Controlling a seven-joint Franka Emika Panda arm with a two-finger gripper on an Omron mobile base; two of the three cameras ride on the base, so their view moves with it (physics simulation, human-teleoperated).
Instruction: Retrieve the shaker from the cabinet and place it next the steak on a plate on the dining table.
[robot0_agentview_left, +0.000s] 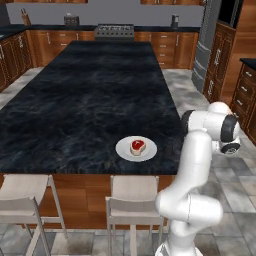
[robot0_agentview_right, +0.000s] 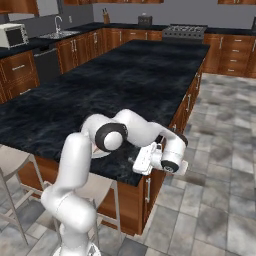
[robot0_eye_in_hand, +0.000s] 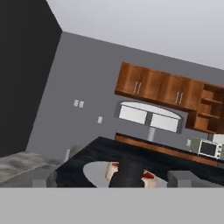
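The dining table (robot0_agentview_left: 85, 100) has a black veined top. Near its front right edge lies the white plate (robot0_agentview_left: 122, 150) with the red steak (robot0_agentview_left: 137, 146) on it. In the hand view I look low across the top at the plate (robot0_eye_in_hand: 94, 168) and the steak (robot0_eye_in_hand: 148, 177). A small dark shaker (robot0_eye_in_hand: 127, 173) stands upright in front of the steak, between my fingertips; whether it rests on the plate or beside it I cannot tell. My gripper (robot0_eye_in_hand: 113, 178) is open, fingers wide apart. It hangs at the table's corner (robot0_agentview_right: 142, 161). Reddish-brown wall cabinets (robot0_eye_in_hand: 153, 87) line the far wall.
Two pale stools (robot0_agentview_left: 132, 200) (robot0_agentview_left: 20, 192) stand at the table's front side. Base cabinets, a stove (robot0_agentview_left: 114, 31) and a microwave (robot0_agentview_right: 12, 35) line the walls. A grey fridge (robot0_agentview_left: 205, 45) stands at the right. Tiled floor (robot0_agentview_right: 220, 150) runs along the table's right side.
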